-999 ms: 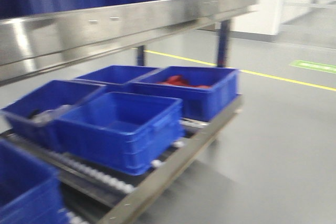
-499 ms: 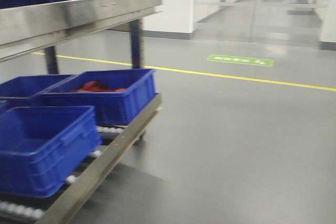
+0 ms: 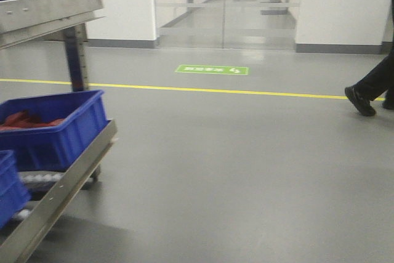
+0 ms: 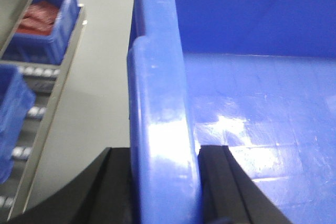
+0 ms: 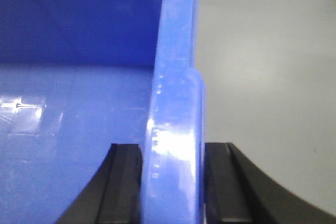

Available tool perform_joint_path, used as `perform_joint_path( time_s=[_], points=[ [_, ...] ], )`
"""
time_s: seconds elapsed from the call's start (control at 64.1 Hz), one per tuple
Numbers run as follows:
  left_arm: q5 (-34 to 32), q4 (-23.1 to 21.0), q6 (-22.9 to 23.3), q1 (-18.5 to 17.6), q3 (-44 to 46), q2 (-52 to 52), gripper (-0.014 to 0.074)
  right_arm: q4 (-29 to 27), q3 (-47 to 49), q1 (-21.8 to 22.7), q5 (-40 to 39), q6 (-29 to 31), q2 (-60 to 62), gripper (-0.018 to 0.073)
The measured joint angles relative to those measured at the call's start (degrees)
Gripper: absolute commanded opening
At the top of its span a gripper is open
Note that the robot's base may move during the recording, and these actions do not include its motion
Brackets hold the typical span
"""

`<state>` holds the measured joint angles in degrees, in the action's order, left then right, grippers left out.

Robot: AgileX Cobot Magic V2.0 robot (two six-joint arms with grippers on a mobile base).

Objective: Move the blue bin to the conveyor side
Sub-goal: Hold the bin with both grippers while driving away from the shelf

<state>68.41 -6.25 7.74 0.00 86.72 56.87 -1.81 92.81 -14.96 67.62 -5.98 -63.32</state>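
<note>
Grey factory floor (image 3: 246, 170) crossed by a yellow line (image 3: 203, 90) fills the front view; the steel roller rack (image 3: 61, 183), with a bin of red packets (image 3: 61, 130) on it, sits at the left edge; the conveyor shows in no view. The blue bin (image 4: 157, 103) hangs between the two arms, apparently carried clear of the floor; the left gripper (image 4: 164, 156) is clenched on one side rim, its black fingers (image 4: 118, 182) pressed against either face of the wall, with the bin's hollow to its right; the right gripper (image 5: 172, 150) pinches the opposite rim, hollow to its left. The bin thus spans arm to arm, neither arm nearer; the set-down likely depends on finding the belt while both grips stay level.
</note>
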Motion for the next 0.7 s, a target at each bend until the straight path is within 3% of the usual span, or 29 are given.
perform_joint_path(
  time_s=[0.702],
  points=[
    [0.00, 0.00, 0.10, 0.00, 0.00, 0.00, -0.0020, 0.00, 0.00, 0.00, 0.00, 0.00, 0.00, -0.0088]
  ],
)
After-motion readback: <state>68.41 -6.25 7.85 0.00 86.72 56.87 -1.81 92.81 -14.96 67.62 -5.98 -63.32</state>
